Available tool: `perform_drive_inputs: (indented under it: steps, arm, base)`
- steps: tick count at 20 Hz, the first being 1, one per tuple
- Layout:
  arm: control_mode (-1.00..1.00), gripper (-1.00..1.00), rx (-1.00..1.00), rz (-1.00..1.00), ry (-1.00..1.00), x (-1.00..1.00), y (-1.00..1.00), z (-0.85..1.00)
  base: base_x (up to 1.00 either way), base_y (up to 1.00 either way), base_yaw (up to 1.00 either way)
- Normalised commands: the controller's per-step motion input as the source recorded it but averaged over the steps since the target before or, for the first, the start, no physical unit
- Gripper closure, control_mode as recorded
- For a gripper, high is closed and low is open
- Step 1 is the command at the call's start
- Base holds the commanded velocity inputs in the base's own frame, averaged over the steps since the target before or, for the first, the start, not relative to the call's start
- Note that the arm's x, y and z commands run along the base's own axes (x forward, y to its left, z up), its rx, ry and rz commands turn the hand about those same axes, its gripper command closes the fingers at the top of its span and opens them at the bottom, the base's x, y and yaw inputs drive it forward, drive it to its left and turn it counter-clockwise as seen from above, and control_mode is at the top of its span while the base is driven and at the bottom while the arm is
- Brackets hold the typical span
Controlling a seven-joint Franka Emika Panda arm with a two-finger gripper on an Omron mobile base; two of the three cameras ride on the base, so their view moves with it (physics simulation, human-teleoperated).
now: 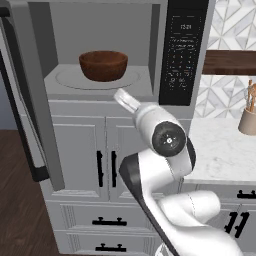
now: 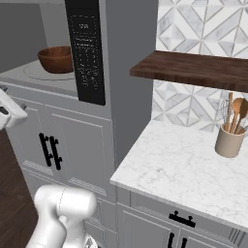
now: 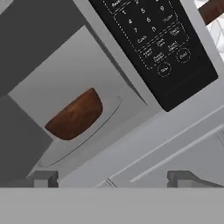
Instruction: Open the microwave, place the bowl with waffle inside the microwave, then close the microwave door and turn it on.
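The microwave (image 1: 105,50) stands open, with its grey cavity exposed. The dark reddish-brown wooden bowl (image 1: 103,65) (image 2: 55,59) (image 3: 75,115) sits on the round turntable (image 1: 67,79) inside. From these angles its rim hides the waffle. The microwave door (image 1: 31,100) is swung wide open to the left, its black bar handle (image 1: 20,130) facing outward. The black keypad panel (image 1: 183,50) (image 2: 87,51) (image 3: 153,39) is at the cavity's right. My gripper (image 1: 123,96) (image 3: 112,179) hangs open and holds nothing, just outside the cavity's front edge, below and right of the bowl.
Grey cabinet doors with black handles (image 1: 106,167) and drawers fill the space under the microwave. To the right are a white marble counter (image 2: 184,164) with a tan utensil crock (image 2: 229,140) (image 1: 248,120) and a dark wooden shelf (image 2: 193,68) above it.
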Motion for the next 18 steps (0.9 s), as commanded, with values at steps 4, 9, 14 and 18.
perform_drive_inputs:
  steps: [4, 9, 14, 18]
  arm:
    - [-1.00, -1.00, -0.25, -0.16, -0.16, -0.06, -0.32, -0.45]
    - [-1.00, -1.00, -0.29, -0.20, -0.35, -0.34, 0.02, -0.36]
    - [-1.00, -1.00, -0.17, -0.19, -0.23, -0.10, 0.10, -0.33]
    - [-1.00, -1.00, -0.05, -0.18, -0.13, 0.08, 0.00, -0.57]
  base:
    - [0.00, 0.00, 0.00]
    - [0.00, 0.00, 0.00]
    - [0.00, 0.00, 0.00]
    - [0.00, 0.00, 0.00]
